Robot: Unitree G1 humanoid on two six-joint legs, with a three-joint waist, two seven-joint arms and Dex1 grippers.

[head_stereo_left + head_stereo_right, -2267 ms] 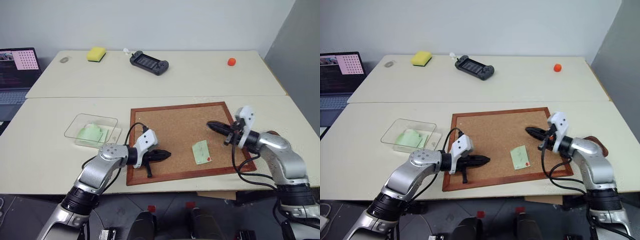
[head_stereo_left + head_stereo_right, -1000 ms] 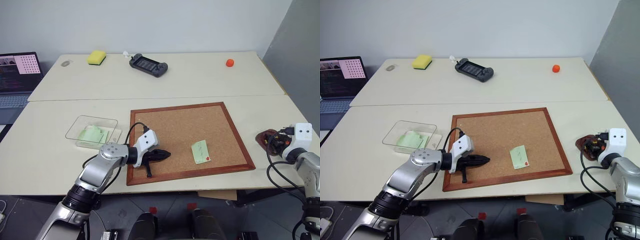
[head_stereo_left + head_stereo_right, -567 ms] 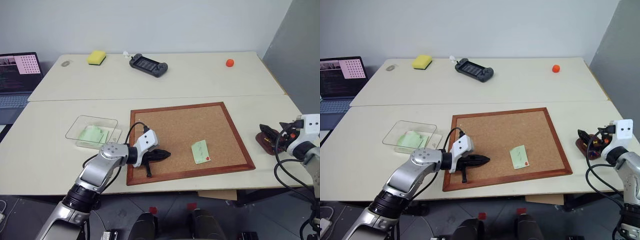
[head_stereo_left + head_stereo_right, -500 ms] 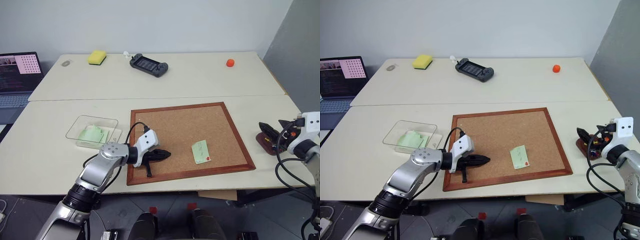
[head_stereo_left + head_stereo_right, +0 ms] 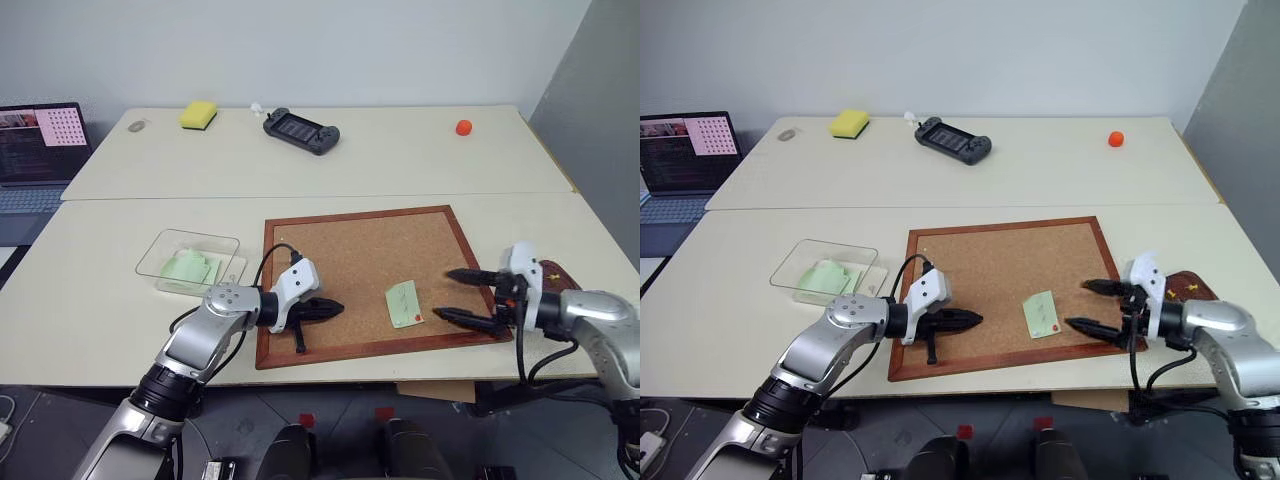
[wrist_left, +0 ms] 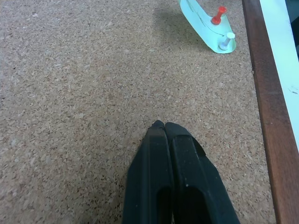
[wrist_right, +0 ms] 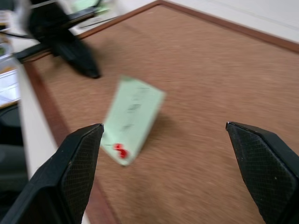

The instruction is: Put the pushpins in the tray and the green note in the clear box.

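I see the green note lying on the cork board, toward its near right corner, with a red pushpin and a white pushpin stuck through its near end. My right gripper hangs over the board's right edge, its two black fingers spread wide with nothing between them, pointing toward the note from just beside it. In the right wrist view the note sits between the two open fingers, still apart from both.

My left gripper rests low over the board near its near left corner, fingers pressed together and empty; the left wrist view shows their tips closed over bare cork, well apart from the note.

The tray, a dark red-brown dish, sits on the table just off the board's right edge, partly hidden behind my right arm. The clear box stands on the table to the left of the board, with pale green paper already inside it.

On the far table I can see a yellow sponge, a black handheld console and an orange ball, with a laptop at the left edge.
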